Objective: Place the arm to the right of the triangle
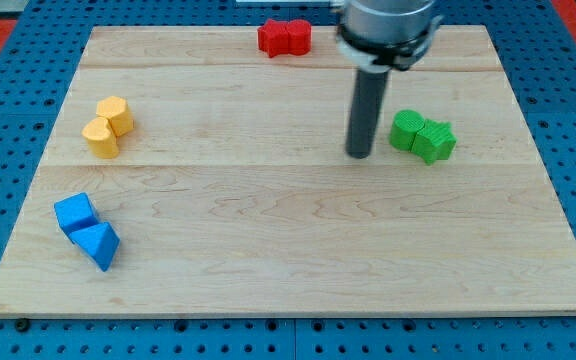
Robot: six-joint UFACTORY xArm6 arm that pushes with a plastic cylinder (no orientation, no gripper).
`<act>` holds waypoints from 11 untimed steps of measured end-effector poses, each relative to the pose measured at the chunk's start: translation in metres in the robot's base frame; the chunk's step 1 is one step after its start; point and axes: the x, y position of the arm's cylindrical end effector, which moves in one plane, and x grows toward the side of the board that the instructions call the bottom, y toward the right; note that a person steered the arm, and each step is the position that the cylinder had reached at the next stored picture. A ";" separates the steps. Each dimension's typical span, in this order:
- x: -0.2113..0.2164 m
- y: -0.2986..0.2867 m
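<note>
My tip [358, 154] rests on the tabletop [288, 270] in its right half, nearer the top edge than the bottom, just to the left of a pair of green blocks [423, 136] that sit touching each other close to the right edge. There is no claw on this rod, so nothing can be said about one being apart or together; the arm ends only in the dark shaft with its tip on the wood. The task's thing, the blue triangle [97, 243], lies far off near the bottom-left corner, touching a blue cube-like block [75, 213] just above it and slightly nearer the left edge. Two yellow blocks [107, 125] stand together by the left edge toward the top, and a red pair [284, 37] sits at the top edge near the middle. I judge the approach to be the step in hand: the tip is well apart from the triangle, with about half of the tabletop's width between them. The next move seems to call for a long diagonal slide toward the bottom-left corner, over bare wood, stopping just beside the triangle on its right-hand side without touching it. The path looks free of other blocks; the main risk is overshooting and nudging the triangle or the blue block leaning against it.
</note>
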 end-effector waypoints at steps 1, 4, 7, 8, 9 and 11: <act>0.021 -0.046; 0.021 -0.056; 0.029 -0.094; 0.050 -0.133; 0.080 -0.149; 0.102 -0.149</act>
